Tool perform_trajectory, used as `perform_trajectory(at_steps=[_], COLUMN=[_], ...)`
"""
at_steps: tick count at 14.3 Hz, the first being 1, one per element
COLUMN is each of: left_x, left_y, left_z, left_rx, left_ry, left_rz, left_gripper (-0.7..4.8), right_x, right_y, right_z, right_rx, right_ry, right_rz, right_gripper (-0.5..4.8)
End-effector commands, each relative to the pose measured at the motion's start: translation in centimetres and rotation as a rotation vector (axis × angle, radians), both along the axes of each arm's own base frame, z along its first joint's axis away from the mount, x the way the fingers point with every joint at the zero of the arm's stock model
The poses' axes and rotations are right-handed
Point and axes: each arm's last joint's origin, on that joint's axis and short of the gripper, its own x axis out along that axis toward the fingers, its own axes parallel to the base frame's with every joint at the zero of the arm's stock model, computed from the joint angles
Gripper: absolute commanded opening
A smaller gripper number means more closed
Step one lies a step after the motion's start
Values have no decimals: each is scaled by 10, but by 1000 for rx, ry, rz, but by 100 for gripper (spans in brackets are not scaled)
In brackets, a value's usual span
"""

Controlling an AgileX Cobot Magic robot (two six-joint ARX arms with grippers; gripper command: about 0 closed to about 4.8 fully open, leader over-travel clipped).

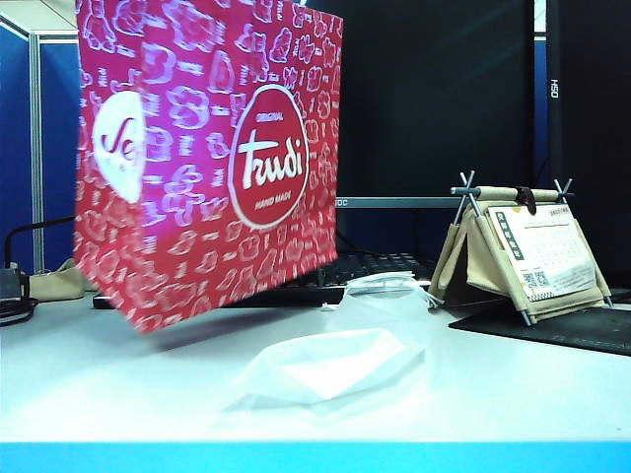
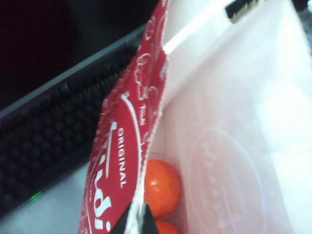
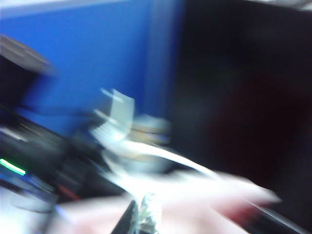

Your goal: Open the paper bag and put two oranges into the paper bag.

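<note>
The paper bag (image 1: 207, 158) hangs tilted above the left part of the counter (image 1: 513, 394), its lower corner lifted clear of the surface, and it is the largest thing in the scene. Its glossy red walls look stiff enough to hold a crease yet thin and light, so it would probably swing and twist if carried by one edge; the slick coating may slip through a weak pinch. The left wrist view looks down into its open mouth, where the left pincer (image 2: 135, 220) is pressed together on the rim of the printed front wall, which seems a sound place to hold, as would the white cord handle (image 2: 195, 30). Two oranges (image 2: 161, 187) lie at the bottom, one partly hidden below the other, so the filling appears done; their weight sits low and would likely pull on that single pinched edge, and the paper could tear there if jerked. The right pincer (image 3: 141, 217) shows only in its own badly blurred view, fingers drawn together on nothing that can be made out, somewhere off the exterior view. The counter is pale, smooth and flat. Behind the bag, along the far edge, lies a black keyboard (image 1: 365, 271); toward the right far corner stands a desk calendar (image 1: 537, 246) on a dark mat. A thin translucent plastic bag (image 1: 335, 365) lies crumpled near the middle of the front edge.
</note>
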Motion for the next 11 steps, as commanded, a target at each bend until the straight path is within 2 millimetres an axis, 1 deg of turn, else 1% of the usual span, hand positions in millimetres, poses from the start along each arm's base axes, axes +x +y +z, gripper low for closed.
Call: perform_trajectory(at_steps=[1, 3, 5, 6, 7, 9, 11], left_x=[2, 2, 2, 2, 4, 1, -6], left_y=[-1, -1, -1, -1, -1, 0, 3], left_z=[8, 9, 9, 8, 4, -3, 2], left_rx=[-24, -31, -32, -33, -40, -60, -82], left_ry=[-75, -88, -91, -96, -120, -261, -343], left_rz=[-8, -6, -6, -6, -6, -9, 2], left_gripper=[-5, -5, -5, -5, -5, -5, -5], right_x=[-7, -9, -8, -6, -2, 10, 22], right_y=[-11, -13, -10, -12, -16, -27, -43], right_z=[-1, 1, 3, 5, 8, 12, 16], right_rx=[-79, -94, -57, -19, 10, 77, 120], right_ry=[9, -17, -32, -47, -63, -49, -65], right_rz=[-68, -48, 3, -4, 2, 24, 5], right_gripper=[-6, -6, -6, -6, -6, -6, -6])
